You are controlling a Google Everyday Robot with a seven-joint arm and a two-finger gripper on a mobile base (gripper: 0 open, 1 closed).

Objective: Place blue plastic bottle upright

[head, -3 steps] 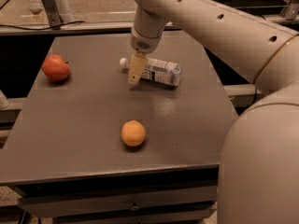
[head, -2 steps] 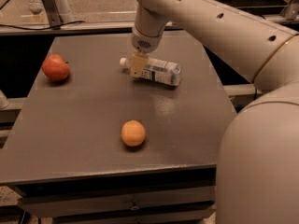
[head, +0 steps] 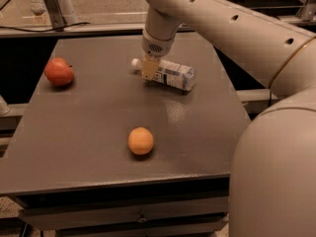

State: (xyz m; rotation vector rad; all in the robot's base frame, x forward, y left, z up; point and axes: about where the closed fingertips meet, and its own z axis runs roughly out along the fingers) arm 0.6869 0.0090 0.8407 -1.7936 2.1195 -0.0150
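Camera view shows the blue plastic bottle (head: 174,76) lying on its side toward the back of the tabletop (head: 94,117), white cap pointing left, so it is not yet stood up. The hand (head: 149,68) sits low at the bottle's neck end, probably to tip it upright. It is closing on the bottle. A red apple (head: 59,71) and an orange (head: 140,140) lie well apart.
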